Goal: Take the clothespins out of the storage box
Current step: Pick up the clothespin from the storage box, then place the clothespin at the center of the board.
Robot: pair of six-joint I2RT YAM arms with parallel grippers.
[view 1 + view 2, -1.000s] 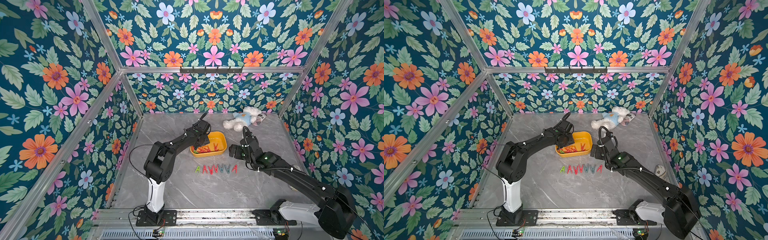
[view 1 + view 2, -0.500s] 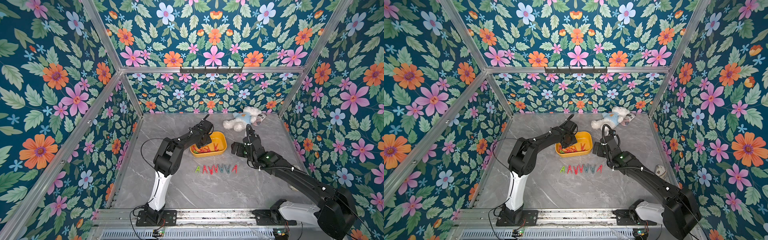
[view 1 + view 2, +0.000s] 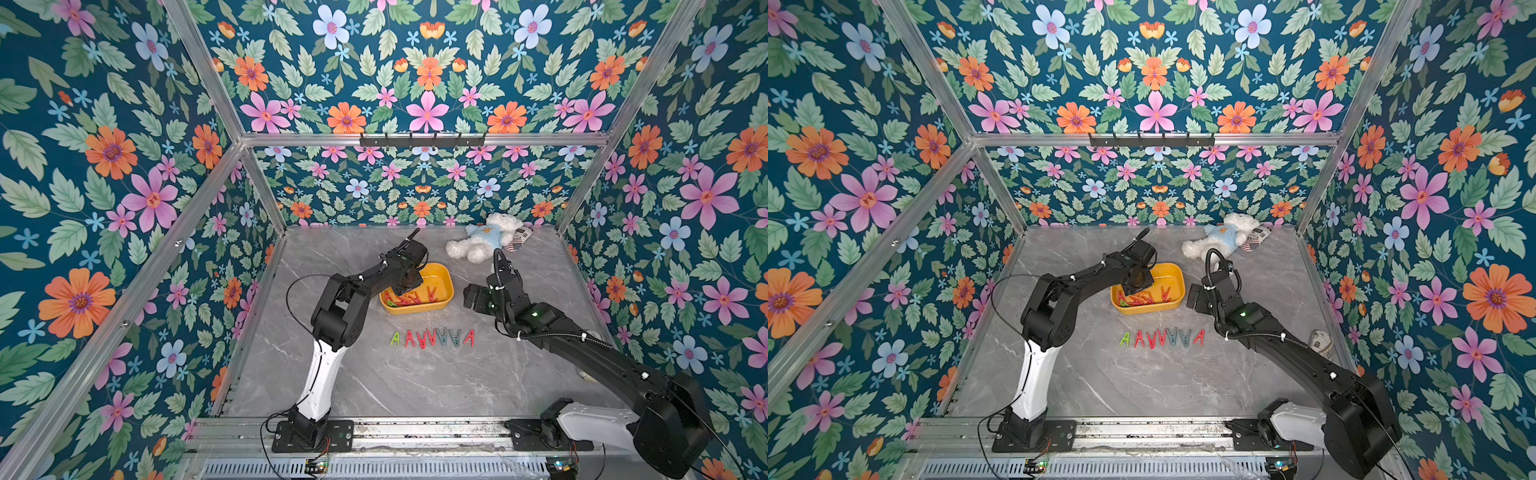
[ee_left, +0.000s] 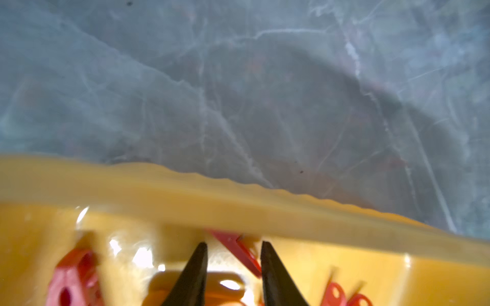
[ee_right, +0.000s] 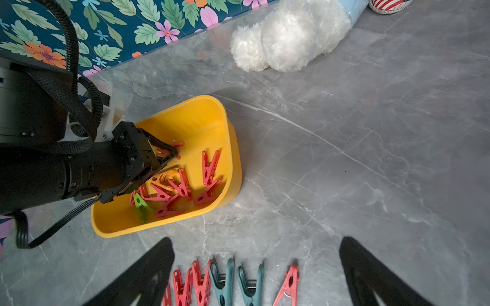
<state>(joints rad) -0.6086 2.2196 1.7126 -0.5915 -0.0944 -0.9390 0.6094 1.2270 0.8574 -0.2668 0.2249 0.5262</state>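
Dipping into the storage box (image 3: 441,277) at mid-frame, where the clothespins (image 3: 409,298) lie, the left end effector (image 4: 233,243) sets its tips apart around a red clothespin (image 4: 246,255) to grab it, while the right end effector (image 5: 257,239) hangs wide open.

Left gripper (image 4: 234,247) points down, jaws narrowly apart — right gripper (image 5: 257,242) hovers, jaws wide

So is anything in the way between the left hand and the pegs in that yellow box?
Nothing visible. The left hand is down inside the yellow box, its fingers on either side of a red peg lying by the box wall.
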